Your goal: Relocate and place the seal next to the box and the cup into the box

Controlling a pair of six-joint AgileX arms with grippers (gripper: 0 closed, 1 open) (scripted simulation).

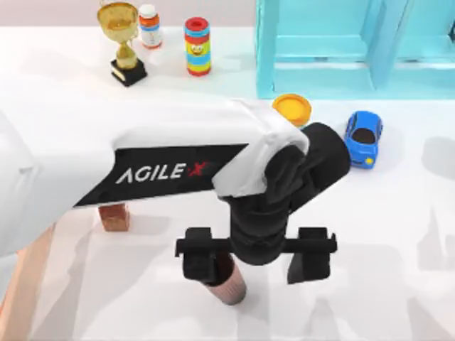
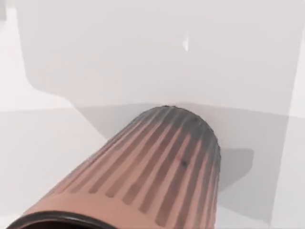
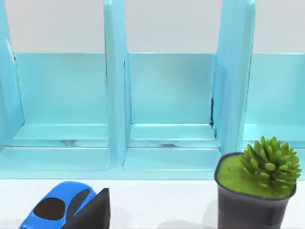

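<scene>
At the far left edge of the top view, a strip of the box (image 1: 18,284) rim runs up from the lower left corner. Just to its right, in the left middle of the frame, the seal (image 1: 114,217) stands on the table beside the rim, partly under the white forearm, so that half of the task looks done. Along the upper left stand a trophy (image 1: 124,39), a small bottle (image 1: 148,25) and a striped can (image 1: 197,46).

In the lower centre the left gripper (image 1: 256,263) hangs with its jaws spread wide; the cup (image 1: 227,283) sits by its left finger, its ribbed coppery side filling the lower part of the left wrist view (image 2: 162,176). Whether the finger touches it I cannot tell. The step in hand seems to be taking the cup: the next move calls for centring the jaws around it, closing, then carrying it left into the box.

Further right lie a yellow lid (image 1: 292,109), a blue toy car (image 1: 363,137) and the turquoise shelf (image 1: 355,50). The right wrist view faces that shelf, with a potted plant (image 3: 259,183) at its lower right.
</scene>
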